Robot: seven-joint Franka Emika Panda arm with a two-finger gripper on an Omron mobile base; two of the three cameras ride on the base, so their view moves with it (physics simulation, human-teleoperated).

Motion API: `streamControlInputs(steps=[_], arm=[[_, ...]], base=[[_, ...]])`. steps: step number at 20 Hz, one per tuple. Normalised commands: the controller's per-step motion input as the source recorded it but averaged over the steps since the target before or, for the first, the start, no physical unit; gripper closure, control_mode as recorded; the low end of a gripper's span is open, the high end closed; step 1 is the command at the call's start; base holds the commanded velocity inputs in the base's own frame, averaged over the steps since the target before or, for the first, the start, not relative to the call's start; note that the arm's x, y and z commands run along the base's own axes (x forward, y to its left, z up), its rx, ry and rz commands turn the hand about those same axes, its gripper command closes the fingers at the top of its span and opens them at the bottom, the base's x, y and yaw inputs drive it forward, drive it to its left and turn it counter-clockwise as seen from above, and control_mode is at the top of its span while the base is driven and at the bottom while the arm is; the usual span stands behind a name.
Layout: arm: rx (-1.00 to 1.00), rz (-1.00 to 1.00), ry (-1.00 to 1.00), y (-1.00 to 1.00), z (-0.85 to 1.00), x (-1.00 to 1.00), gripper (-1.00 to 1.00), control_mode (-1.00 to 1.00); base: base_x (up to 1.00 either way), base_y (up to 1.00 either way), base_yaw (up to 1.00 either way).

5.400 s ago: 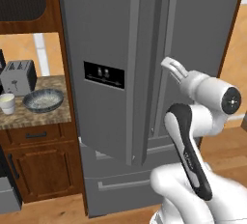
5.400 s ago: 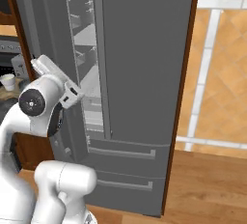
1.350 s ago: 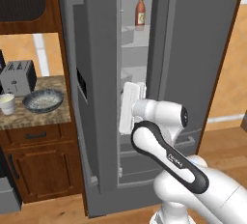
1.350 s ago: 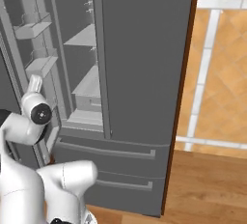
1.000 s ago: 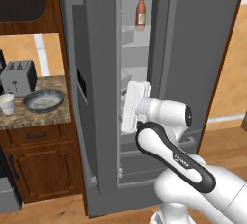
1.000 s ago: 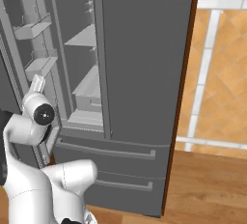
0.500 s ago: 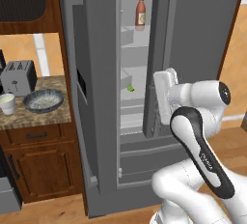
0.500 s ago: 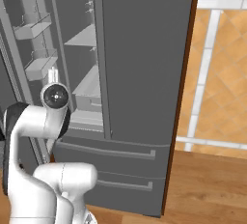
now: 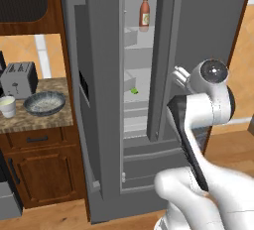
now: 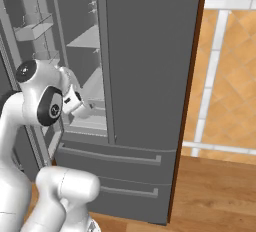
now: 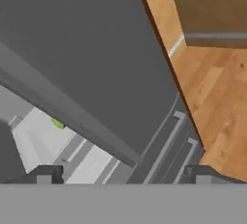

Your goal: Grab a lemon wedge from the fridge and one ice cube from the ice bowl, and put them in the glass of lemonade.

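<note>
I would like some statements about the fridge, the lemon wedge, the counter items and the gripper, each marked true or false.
1. The left door of the fridge stands open. True.
2. The lemon wedge lies on the top shelf beside the bottle. False: it lies on a lower shelf, well below the bottle.
3. The gripper is shut on the lemon wedge. False: it is open and holds nothing; the wedge is still on its shelf.
4. The ice bowl stands on the counter between the glass of lemonade and the fridge. True.
5. The toaster stands inside the fridge. False: it stands on the counter, behind the bowl.
</note>
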Motion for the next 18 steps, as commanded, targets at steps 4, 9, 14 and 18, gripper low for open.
streamControlInputs(steps=[4, 9, 14, 18], arm=[[-0.69, 0.03, -0.15, -0.14, 0.04, 0.0, -1.0, -1.0], [-0.11, 0.45, -0.09, -0.07, 0.28, 0.0, -1.0, -1.0], [0.07, 0.54, 0.0, -0.08, 0.29, 0.2, -1.0, -1.0], [0.0, 0.34, 0.07, 0.26, 0.14, 0.52, -1.0, -1.0]], base=[[0.0, 0.0, 0.0], [0.0, 0.0, 0.0], [0.0, 0.0, 0.0], [0.0, 0.0, 0.0]])
